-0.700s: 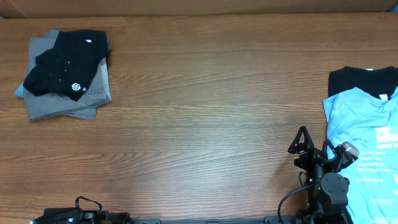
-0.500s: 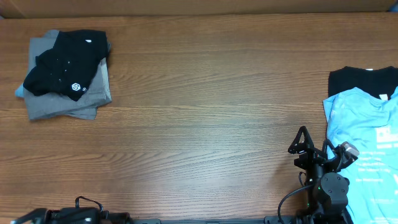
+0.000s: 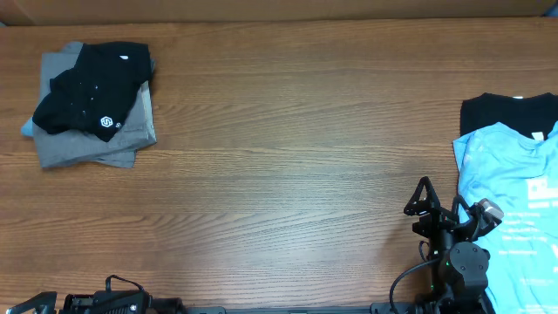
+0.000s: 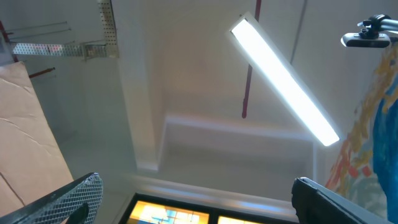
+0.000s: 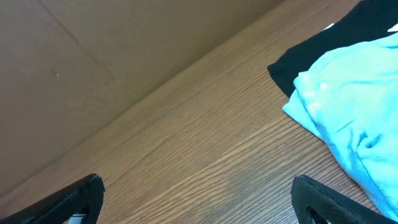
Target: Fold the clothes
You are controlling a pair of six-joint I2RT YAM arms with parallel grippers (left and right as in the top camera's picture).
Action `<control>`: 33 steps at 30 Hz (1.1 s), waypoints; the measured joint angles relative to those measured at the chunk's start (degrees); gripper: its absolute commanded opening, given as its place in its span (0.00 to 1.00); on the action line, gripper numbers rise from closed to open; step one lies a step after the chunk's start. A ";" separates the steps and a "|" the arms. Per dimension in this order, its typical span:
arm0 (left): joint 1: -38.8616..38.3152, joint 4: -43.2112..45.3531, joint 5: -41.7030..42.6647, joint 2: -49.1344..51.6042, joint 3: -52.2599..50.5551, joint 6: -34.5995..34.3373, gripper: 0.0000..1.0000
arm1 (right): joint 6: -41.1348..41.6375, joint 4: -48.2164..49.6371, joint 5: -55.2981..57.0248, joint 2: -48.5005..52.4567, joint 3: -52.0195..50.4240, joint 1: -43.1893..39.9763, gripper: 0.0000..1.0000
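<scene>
Wood-grain surface fills the overhead view, with a plain brown wall along its far side. At its far left corner a folded black polo sits on a folded grey shirt; that pile looks done. At the right edge a light blue T-shirt lies loose over a black shirt, and part of both runs out of view.

The right end effector is spread wide and empty, held well above bare wood just beside the blue shirt's near-left hem. The left end effector is also spread and empty, parked at the near left corner with its camera facing a ceiling light.

The step in hand is probably fetching the blue shirt. Pinch only its top layer near the hem or sleeve, so the black shirt stays behind, then drag it to the open middle and flatten it before creasing.
</scene>
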 measured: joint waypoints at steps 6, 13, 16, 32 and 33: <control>0.00 -6.43 0.02 0.00 0.00 -0.98 1.00 | 0.02 0.02 0.02 0.00 0.00 0.00 1.00; 0.00 -7.04 0.02 0.00 0.00 -3.54 1.00 | 0.02 0.00 0.00 0.00 0.00 0.00 1.00; 0.00 -6.12 0.02 0.00 0.00 -3.87 1.00 | 0.00 0.00 0.00 0.00 0.00 0.00 1.00; 0.00 -2.12 0.02 0.00 0.00 -3.87 1.00 | 0.00 -0.02 0.00 0.00 0.00 0.00 1.00; 0.00 -3.17 0.02 0.00 0.00 -3.89 1.00 | 0.00 0.00 0.00 0.00 0.00 0.00 1.00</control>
